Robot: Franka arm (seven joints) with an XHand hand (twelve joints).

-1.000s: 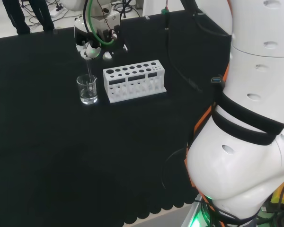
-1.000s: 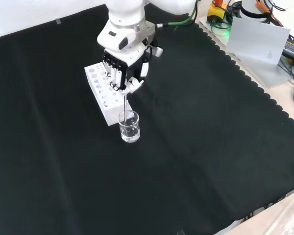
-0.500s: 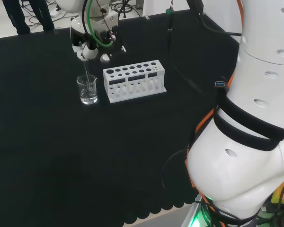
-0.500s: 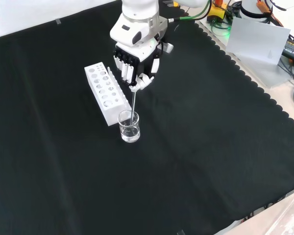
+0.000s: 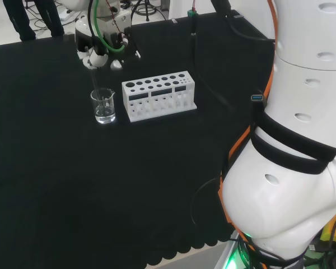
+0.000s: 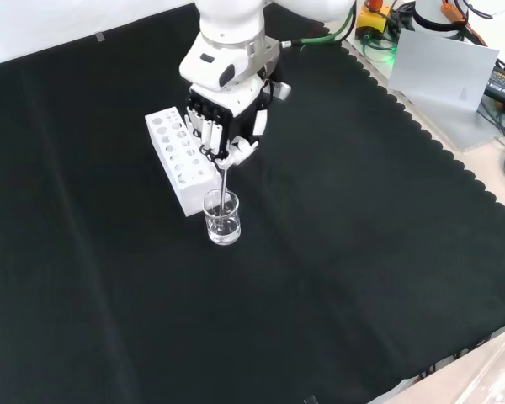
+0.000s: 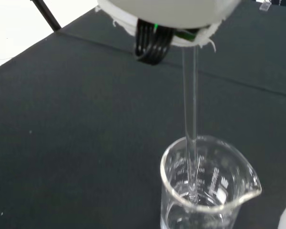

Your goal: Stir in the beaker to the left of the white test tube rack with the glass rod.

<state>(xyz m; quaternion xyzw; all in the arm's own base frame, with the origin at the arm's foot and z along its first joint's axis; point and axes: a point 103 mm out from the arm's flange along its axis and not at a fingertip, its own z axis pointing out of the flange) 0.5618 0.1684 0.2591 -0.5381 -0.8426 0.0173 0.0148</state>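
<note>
The hand (image 6: pixel 225 126) hangs above the beaker (image 6: pixel 222 217), fingers curled round the top of the glass rod (image 7: pixel 190 124); the rod hangs nearly upright into the liquid, presumably for stirring; the beaker stands just beside the rack (image 5: pixel 158 95).

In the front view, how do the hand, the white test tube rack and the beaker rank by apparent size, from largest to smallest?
1. Hand, although it is raised nearer to the camera, so its lead is unsure.
2. White test tube rack, partly hidden behind the hand.
3. Beaker, plainly the smallest.
</note>
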